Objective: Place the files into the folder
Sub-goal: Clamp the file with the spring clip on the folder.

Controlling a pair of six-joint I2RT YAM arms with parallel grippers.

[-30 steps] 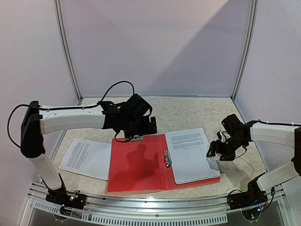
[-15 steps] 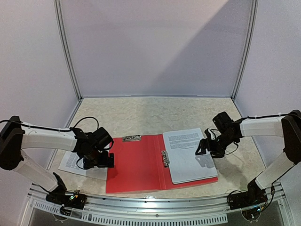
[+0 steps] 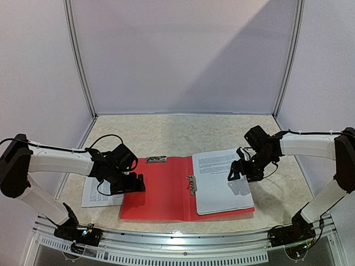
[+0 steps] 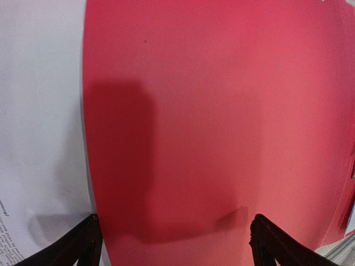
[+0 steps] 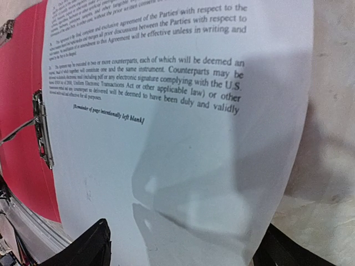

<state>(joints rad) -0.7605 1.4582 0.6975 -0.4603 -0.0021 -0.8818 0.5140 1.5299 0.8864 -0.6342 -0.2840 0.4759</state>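
The red folder (image 3: pixel 158 194) lies open and flat on the table, with metal clips (image 3: pixel 191 184) along its spine. One file (image 3: pixel 222 180), a white printed sheet, lies on the right cover. A second file (image 3: pixel 99 192) lies left of the folder, its right edge at the left cover. My left gripper (image 3: pixel 137 185) is open and low over the left cover's left edge. In the left wrist view it (image 4: pixel 175 249) straddles the red cover (image 4: pixel 222 111) with the white sheet (image 4: pixel 39 138) at the left. My right gripper (image 3: pixel 233 173) is open over the right sheet (image 5: pixel 183 111), empty (image 5: pixel 183 252).
A metal clip bar (image 3: pixel 156 159) is fixed at the left cover's far edge. The table is beige, with white walls at the back and both sides. A metal rail (image 3: pixel 177 246) runs along the near edge by the arm bases.
My left arm swung from the folder's far edge to the left sheet, then right onto the left cover's edge. The folder shifted slightly left. My right gripper moved left over the right sheet.
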